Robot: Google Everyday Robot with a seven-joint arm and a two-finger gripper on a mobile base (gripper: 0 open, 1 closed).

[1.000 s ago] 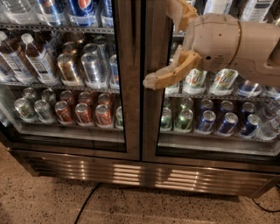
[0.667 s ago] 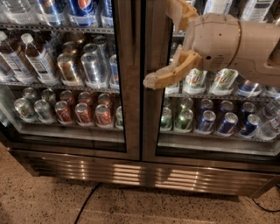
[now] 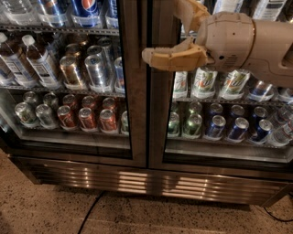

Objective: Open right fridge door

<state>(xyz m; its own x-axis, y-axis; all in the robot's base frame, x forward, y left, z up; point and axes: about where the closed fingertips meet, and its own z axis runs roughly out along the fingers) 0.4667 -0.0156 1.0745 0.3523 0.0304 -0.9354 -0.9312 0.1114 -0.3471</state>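
The right fridge door (image 3: pixel 161 119) is a glass pane in a dark metal frame. It is shut, and green-and-white cans and blue cans show behind it. My gripper (image 3: pixel 167 34) is at the door's left upright, near the seam with the twin left door (image 3: pixel 133 114). It is open. The lower tan finger (image 3: pixel 171 57) lies across the upright with its tip reaching the seam. The upper finger (image 3: pixel 190 11) slants up toward the top edge of the view. My white wrist (image 3: pixel 229 34) covers part of the upper right glass.
The left door shows red and copper cans and white-capped bottles. A ribbed metal kick plate (image 3: pixel 151 180) runs along the fridge's base. A black cable (image 3: pixel 91 212) lies on the speckled floor in front.
My gripper's lower finger has risen along the right door's left upright and shifted slightly left. The doors and the cans have not moved.
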